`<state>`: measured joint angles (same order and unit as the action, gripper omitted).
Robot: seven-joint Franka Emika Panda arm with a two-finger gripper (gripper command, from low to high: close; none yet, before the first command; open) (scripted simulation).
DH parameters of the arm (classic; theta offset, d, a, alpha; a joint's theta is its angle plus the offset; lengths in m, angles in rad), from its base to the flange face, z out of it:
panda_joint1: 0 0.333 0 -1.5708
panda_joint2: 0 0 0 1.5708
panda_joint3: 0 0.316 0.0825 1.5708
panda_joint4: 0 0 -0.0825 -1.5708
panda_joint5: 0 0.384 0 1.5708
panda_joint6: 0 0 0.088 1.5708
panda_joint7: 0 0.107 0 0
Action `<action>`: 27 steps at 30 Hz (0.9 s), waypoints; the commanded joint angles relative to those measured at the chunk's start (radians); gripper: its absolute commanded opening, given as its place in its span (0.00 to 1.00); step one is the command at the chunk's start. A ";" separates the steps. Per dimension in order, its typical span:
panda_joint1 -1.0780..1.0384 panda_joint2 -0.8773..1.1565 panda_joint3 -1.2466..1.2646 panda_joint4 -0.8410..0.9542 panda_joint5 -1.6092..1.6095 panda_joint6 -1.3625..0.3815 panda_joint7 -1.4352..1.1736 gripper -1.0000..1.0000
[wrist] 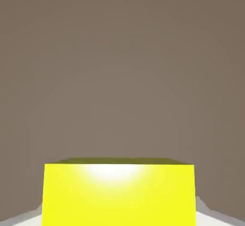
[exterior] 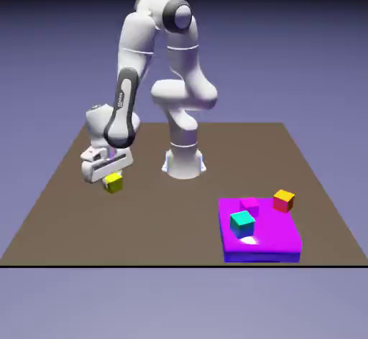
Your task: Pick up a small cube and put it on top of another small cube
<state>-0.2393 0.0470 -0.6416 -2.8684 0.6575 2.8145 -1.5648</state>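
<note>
Presently, end effector [exterior: 111,180]: closed on the yellow cube [wrist: 118,196], its two fingers at opposite sides of the cube.
Hand view: the cube's bright yellow face fills the bottom middle, with a white sheen near the upper edge of that face and a thin, darker olive strip above it; pale parts of the end effector show at the lower corners.
Yellow cube's place: in the exterior view's left, directly under the hand; whether its underside touches the counter [exterior: 165,223] cannot be told.
Arm [exterior: 135,39]: white with dark joint trim, arching up from the base [exterior: 184,164] and down toward the exterior view's left, the hand at its end slanted in that view.
Red-and-orange cube [exterior: 283,202]: orange on top with red sides, well apart from the yellow cube, in the exterior view's right by the far right corner of the slab; whether it rests on the slab's edge or just beside it is hard to tell.
Slab [exterior: 277,233]: low, broad and magenta on top, with a blue-violet front side, lying on the counter.
Teal cube [exterior: 242,224]: on the slab, toward its left side, a bright patch just in front of it.
Magenta cube [exterior: 250,206]: farther back on the slab, near the teal one and almost matching the slab's colour.
Counter: dark brown in the exterior view, greyer brown in the hand view.
</note>
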 commanded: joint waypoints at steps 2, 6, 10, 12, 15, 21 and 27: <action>0.017 -0.037 -0.034 -0.015 -0.087 -0.002 0.065 0.00; 0.044 -0.110 -0.104 -0.045 -0.261 -0.008 0.194 0.00; 0.090 -0.132 -0.125 -0.040 -0.325 -0.025 0.234 0.00; 0.163 -0.125 -0.117 -0.009 -0.331 -0.054 0.222 0.00; 0.271 -0.115 -0.105 0.038 -0.340 -0.097 0.205 0.00; 0.489 -0.094 -0.081 0.132 -0.359 -0.185 0.170 0.00; 0.706 -0.073 -0.057 0.227 -0.377 -0.272 0.136 0.00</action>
<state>0.4796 -0.0266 -0.6978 -2.6418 0.2799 2.5412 -1.4286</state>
